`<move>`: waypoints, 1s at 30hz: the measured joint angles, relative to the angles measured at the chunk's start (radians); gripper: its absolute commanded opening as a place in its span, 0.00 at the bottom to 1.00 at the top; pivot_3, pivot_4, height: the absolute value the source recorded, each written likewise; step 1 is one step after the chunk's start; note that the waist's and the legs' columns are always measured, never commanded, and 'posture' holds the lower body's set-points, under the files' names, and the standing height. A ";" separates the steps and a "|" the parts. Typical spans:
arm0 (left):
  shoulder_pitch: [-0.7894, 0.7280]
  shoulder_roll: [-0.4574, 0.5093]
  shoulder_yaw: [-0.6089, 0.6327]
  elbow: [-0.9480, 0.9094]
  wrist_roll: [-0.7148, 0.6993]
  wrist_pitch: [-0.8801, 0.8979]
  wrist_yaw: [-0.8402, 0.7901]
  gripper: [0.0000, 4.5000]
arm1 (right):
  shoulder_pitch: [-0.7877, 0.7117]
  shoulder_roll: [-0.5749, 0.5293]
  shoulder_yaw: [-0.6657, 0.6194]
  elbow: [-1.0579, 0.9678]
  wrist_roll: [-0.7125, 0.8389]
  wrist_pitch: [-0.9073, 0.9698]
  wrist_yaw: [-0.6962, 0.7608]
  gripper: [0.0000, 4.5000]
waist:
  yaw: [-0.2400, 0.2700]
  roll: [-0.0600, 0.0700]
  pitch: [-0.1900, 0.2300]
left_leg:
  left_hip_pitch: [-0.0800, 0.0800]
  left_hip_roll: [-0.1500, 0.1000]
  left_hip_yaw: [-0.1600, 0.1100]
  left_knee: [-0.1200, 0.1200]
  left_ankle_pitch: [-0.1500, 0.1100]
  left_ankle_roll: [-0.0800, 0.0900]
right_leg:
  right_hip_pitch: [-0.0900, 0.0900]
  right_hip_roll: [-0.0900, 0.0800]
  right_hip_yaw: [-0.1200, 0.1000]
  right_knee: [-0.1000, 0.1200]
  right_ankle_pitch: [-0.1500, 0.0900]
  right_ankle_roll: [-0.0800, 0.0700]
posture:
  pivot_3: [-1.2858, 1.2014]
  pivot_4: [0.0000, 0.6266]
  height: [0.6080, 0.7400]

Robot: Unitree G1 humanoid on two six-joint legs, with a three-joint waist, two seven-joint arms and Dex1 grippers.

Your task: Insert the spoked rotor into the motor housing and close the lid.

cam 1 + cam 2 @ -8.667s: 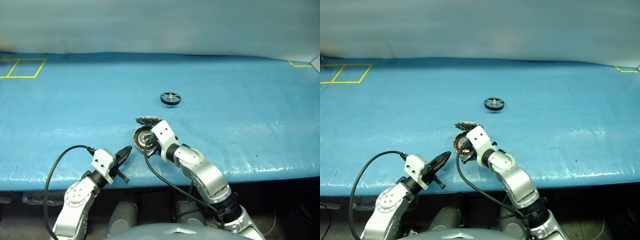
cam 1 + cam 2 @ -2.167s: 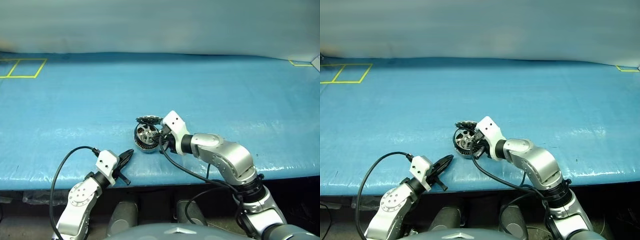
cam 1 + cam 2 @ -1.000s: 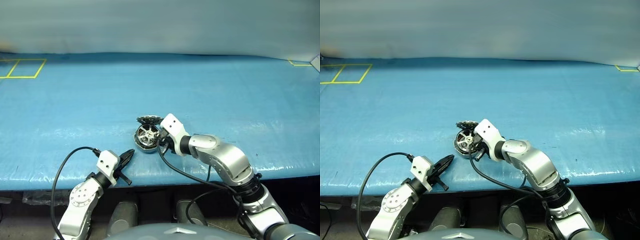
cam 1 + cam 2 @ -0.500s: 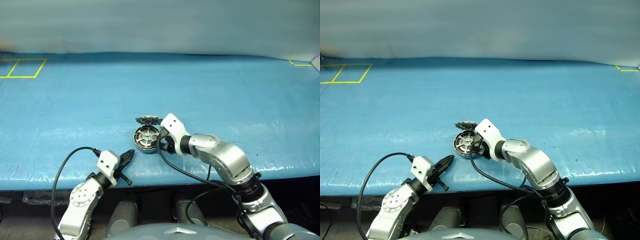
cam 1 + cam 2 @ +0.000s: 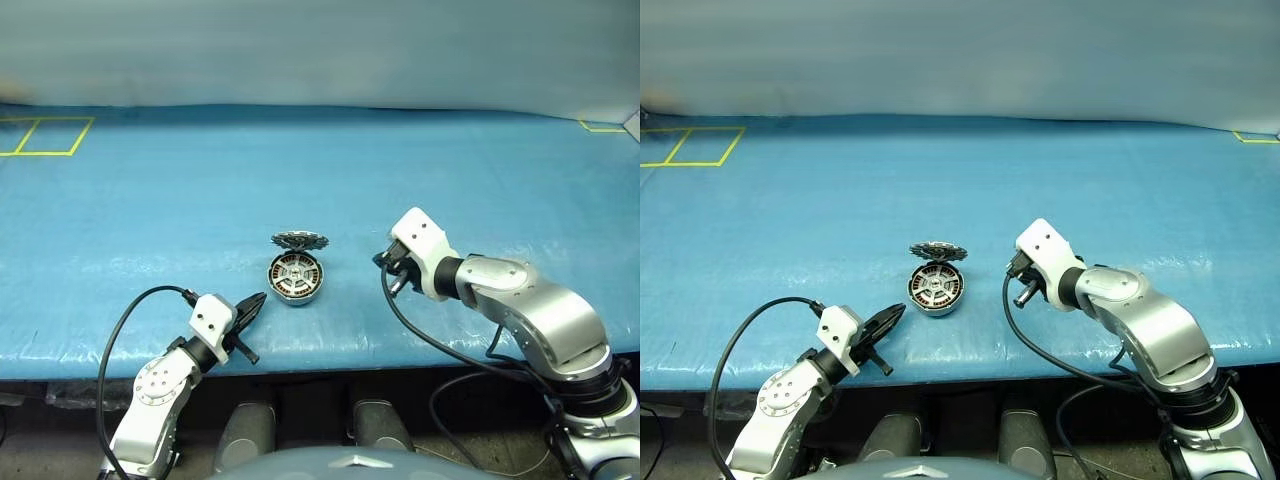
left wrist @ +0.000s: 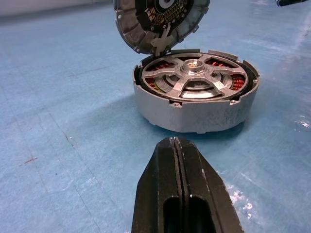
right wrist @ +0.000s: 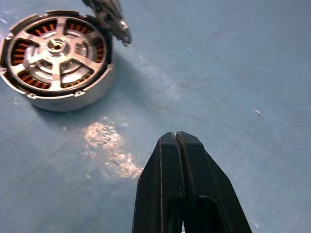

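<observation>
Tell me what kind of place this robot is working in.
Probably a robotics test bench: a blue-covered table marked with yellow tape squares, bearing only a small motor housing with its spoked rotor seated and lid propped open.

Lab bench: blue sheet (image 5: pixel 150 200), yellow tape marks (image 5: pixel 40 135).

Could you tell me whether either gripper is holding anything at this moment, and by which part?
Nothing is held: the left gripper and right gripper are both shut on nothing, clear of the motor housing.
</observation>
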 measured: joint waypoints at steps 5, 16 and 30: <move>-0.069 0.000 -0.015 -0.070 -0.016 0.031 -0.010 0.00 | -0.059 0.003 0.005 0.052 -0.028 -0.032 -0.009 0.00 | 0.005 -0.001 0.000 | 0.000 -0.001 0.002 0.000 0.000 0.000 | 0.000 0.000 0.000 0.000 0.000 0.000 | 0.52 0.24 1.00; -0.353 -0.116 -0.154 -0.047 0.102 0.312 0.128 0.00 | -0.078 0.132 0.024 0.164 -0.107 -0.199 -0.071 0.00 | 0.007 -0.002 0.001 | -0.001 -0.003 0.002 0.003 0.000 0.000 | 0.002 0.002 0.000 0.000 0.005 0.008 | 0.52 0.24 1.00; -0.447 -0.167 -0.196 0.055 0.162 0.504 0.175 0.00 | -0.011 0.183 0.043 0.163 -0.141 -0.247 -0.096 0.00 | 0.002 -0.002 0.001 | 0.000 -0.003 0.002 0.004 0.000 0.001 | 0.003 0.002 0.001 0.000 0.005 0.008 | 0.52 0.24 1.00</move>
